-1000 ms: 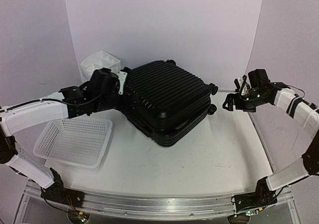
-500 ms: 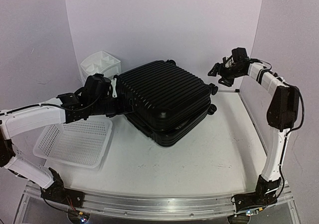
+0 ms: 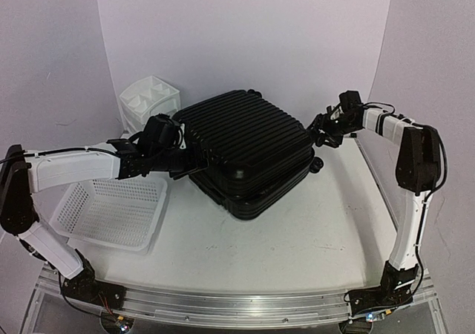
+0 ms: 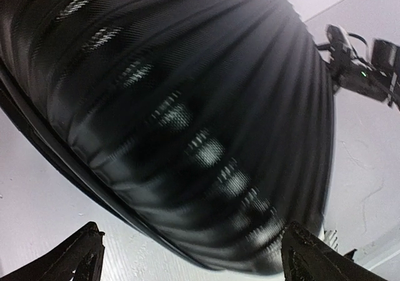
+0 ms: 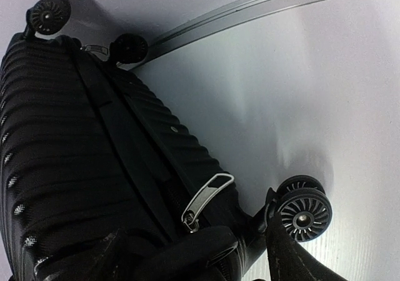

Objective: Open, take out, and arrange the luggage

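The luggage, a black ribbed hard-shell suitcase, lies flat and closed in the middle of the table. My left gripper is at its near-left corner. In the left wrist view the ribbed shell fills the frame and the gripper stands open, its fingertips wide apart on either side of the shell's edge. My right gripper is at the wheel end. There the gripper is open astride a rounded black corner part, just below a silver zipper pull and beside a caster wheel.
A white mesh basket lies left of the suitcase, under my left arm. A small white drawer unit stands behind the suitcase's left corner. A metal rail runs along the table's far edge past two more wheels.
My right arm swung from the right side, up past the wall, then down onto the suitcase's wheel corner, its jaws narrowing. My left gripper slid right along the suitcase's left corner.
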{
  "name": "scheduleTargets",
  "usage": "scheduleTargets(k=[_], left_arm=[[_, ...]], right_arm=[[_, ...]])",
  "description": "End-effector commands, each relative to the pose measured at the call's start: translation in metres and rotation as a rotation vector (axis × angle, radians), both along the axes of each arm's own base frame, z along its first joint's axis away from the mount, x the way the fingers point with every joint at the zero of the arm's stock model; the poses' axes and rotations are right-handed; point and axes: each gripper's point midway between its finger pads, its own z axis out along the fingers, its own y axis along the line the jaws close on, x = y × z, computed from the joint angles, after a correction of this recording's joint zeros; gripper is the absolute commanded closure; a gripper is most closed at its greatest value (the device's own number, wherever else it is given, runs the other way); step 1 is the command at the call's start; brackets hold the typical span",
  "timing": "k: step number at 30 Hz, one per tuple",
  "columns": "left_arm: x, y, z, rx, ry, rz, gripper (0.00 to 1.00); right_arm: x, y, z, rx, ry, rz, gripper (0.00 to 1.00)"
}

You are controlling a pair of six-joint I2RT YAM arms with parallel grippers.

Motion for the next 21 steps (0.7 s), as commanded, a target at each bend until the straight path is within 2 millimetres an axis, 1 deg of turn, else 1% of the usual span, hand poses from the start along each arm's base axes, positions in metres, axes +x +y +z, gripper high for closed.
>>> scheduleTargets(k=[1, 4, 7, 11, 12, 16, 17, 18, 19, 21], left_arm=[[0.022, -0.005, 0.031, -0.048, -0.084, 0.013, 0.02], [0.021, -0.009, 0.027, -0.030, -0.092, -0.027, 0.04], [0.015, -0.016, 0.021, -0.015, -0.096, -0.097, 0.04], [0.002, -0.027, 0.021, -0.038, -0.097, -0.197, 0.04], [-0.001, -0.030, 0.021, -0.047, -0.097, -0.220, 0.04], [-0.008, -0.043, 0.027, -0.091, -0.098, -0.297, 0.02], [-0.008, -0.044, 0.029, -0.097, -0.101, -0.301, 0.01], [-0.008, -0.044, 0.032, -0.102, -0.107, -0.302, 0.01], [-0.008, -0.044, 0.035, -0.106, -0.119, -0.306, 0.01], [-0.008, -0.043, 0.040, -0.103, -0.142, -0.312, 0.01]], right_arm=[[-0.047, 0.001, 0.003, 0.029, 0.034, 0.032, 0.28], [-0.076, -0.004, -0.010, 0.016, 0.066, 0.024, 0.29], [-0.110, -0.012, -0.016, -0.013, 0.082, 0.022, 0.29], [-0.167, -0.025, -0.025, -0.045, 0.103, 0.004, 0.28], [-0.183, -0.029, -0.032, -0.056, 0.120, -0.002, 0.27], [-0.224, -0.040, -0.029, -0.109, 0.130, -0.002, 0.25], [-0.232, -0.043, -0.026, -0.116, 0.125, -0.003, 0.25], [-0.238, -0.044, -0.020, -0.120, 0.110, -0.003, 0.24], [-0.245, -0.048, -0.009, -0.137, 0.085, -0.004, 0.24], [-0.255, -0.061, 0.006, -0.211, 0.057, -0.024, 0.22]])
